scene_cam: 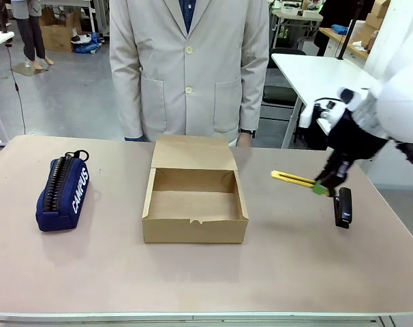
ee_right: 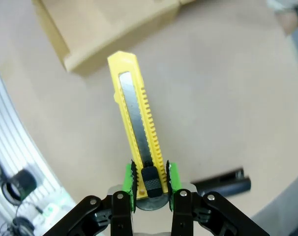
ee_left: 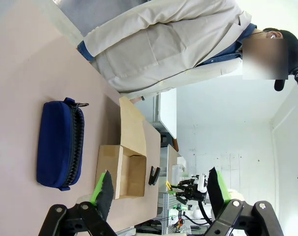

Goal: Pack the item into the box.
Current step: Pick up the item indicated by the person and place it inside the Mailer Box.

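The item, a slim yellow utility knife point(scene_cam: 294, 179) point(ee_right: 137, 125), hangs above the table to the right of the box, its free end pointing toward the box. My right gripper point(scene_cam: 322, 189) point(ee_right: 150, 181) is shut on the knife's black end, green pads point(ee_right: 130, 180) clamping both sides. The box point(scene_cam: 195, 199) point(ee_left: 123, 169) point(ee_right: 100, 29) is open brown cardboard at the table's middle, its flap lid standing up at the far side, and looks empty inside. My left gripper point(ee_left: 159, 188) is open, raised well off the table with nothing between its fingers.
A navy zippered pencil case point(scene_cam: 63, 192) point(ee_left: 59, 143) lies at the table's left. A small black stapler point(scene_cam: 343, 206) point(ee_right: 223, 182) rests just right of my right gripper. A person in a beige jacket point(scene_cam: 189, 68) stands at the far edge behind the box.
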### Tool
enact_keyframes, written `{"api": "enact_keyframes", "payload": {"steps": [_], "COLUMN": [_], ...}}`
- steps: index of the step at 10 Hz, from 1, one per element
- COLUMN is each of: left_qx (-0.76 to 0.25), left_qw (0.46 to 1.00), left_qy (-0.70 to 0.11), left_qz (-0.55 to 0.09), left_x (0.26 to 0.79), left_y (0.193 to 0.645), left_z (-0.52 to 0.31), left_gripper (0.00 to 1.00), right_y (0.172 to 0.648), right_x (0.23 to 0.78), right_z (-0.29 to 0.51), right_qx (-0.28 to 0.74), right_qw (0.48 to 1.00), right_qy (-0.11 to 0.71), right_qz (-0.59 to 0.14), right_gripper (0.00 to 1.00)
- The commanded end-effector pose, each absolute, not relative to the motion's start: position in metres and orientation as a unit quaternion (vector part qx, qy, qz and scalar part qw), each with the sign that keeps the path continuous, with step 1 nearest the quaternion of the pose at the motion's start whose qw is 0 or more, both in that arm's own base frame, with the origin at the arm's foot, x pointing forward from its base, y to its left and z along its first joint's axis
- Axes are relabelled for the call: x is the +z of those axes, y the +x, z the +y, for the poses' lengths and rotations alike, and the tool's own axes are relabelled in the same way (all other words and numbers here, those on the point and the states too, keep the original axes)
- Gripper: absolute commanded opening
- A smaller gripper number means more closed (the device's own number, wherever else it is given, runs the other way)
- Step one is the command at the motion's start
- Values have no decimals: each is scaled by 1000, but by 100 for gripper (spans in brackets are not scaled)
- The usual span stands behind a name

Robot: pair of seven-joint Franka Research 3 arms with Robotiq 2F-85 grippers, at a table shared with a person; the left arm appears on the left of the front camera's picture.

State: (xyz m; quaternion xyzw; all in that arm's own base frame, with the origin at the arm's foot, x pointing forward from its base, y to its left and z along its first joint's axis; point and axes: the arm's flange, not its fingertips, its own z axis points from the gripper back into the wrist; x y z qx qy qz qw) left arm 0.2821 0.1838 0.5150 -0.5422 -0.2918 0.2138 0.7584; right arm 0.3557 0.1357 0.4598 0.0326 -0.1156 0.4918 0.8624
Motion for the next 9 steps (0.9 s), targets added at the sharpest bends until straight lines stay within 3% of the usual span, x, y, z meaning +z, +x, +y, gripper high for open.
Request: {"api": "enact_keyframes", "payload": {"steps": [1, 5, 9], "left_qx": [211, 211, 211], "left_qw": [751, 751, 751], "left_qy": [-550, -550, -550], "left_qz": [-299, -299, -299], "left_x": [516, 516, 516], "left_y": [283, 283, 283], "left_z": [182, 182, 182], "left_gripper": [100, 100, 100], "right_y": [394, 413, 422], "right_x": [455, 420, 374], "right_z": [213, 342, 366], "right_qx": [495, 565, 595], "right_qw": [856, 811, 799], "right_qy": [43, 29, 0], "right_qz": [-144, -148, -91], "right_gripper": [32, 32, 32]}}
